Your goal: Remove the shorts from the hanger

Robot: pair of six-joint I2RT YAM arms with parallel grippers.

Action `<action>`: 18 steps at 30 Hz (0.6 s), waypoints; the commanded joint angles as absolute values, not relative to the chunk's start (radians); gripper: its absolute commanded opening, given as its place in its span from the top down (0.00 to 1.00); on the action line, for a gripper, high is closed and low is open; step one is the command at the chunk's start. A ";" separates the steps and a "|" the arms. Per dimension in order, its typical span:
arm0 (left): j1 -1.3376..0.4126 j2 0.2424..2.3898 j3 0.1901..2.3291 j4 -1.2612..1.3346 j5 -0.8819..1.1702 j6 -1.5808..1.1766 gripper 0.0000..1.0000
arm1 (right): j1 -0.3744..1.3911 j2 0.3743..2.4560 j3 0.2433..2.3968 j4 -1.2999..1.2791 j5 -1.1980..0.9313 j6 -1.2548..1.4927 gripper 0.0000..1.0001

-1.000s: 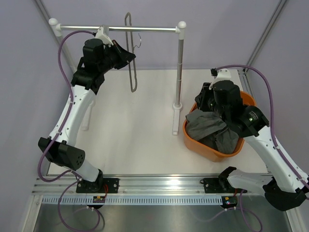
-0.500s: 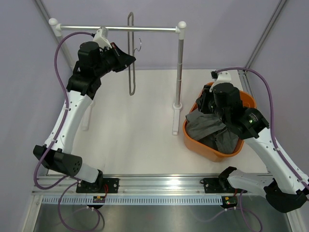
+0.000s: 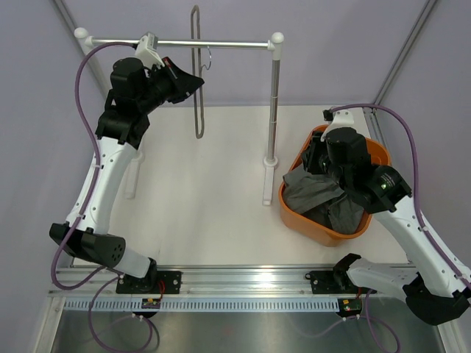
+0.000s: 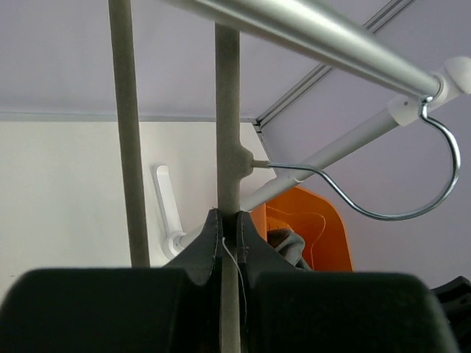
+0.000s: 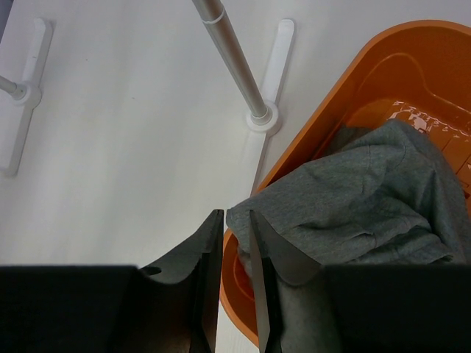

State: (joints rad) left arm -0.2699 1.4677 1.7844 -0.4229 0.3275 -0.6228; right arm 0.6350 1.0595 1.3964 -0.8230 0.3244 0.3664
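Left hand (image 4: 228, 220) is clamped tight on one long side of the hanger (image 4: 227, 110), fingers pinching the grey wire just below the rail (image 4: 316, 33). The hanger's hook (image 4: 434, 184) is not over that rail. From the top camera the hanger (image 3: 197, 110) hangs bare, nothing on it. The shorts (image 5: 368, 198), grey, lie crumpled in the orange basket (image 5: 353, 81) on the right of the desk (image 3: 199, 206), well apart from the hanger. My right hand (image 5: 235, 215) hovers over the basket's near-left rim, fingers parted a little; I see nothing pinched between them. One edge of the shorts drapes at the rim right below.
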 commanded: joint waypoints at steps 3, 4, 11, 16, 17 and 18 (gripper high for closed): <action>-0.242 1.523 1.870 -0.310 0.376 -0.687 1.00 | 0.644 1.035 1.394 -0.839 0.364 0.361 0.71; -0.241 1.529 1.878 -0.310 0.377 -0.693 1.00 | 0.644 1.034 1.394 -0.839 0.367 0.360 0.71; -0.222 1.582 1.890 -0.269 0.376 -0.741 1.00 | 0.644 1.031 1.399 -0.850 0.368 0.354 0.70; -0.212 1.589 1.864 -0.207 0.380 -0.775 1.00 | 0.644 1.031 1.397 -0.851 0.364 0.353 0.71; -0.210 1.589 1.859 -0.201 0.383 -0.787 1.00 | 0.643 1.029 1.394 -0.851 0.364 0.353 0.70; -0.207 1.589 1.856 -0.181 0.385 -0.793 1.00 | 0.644 1.029 1.393 -0.851 0.364 0.353 0.71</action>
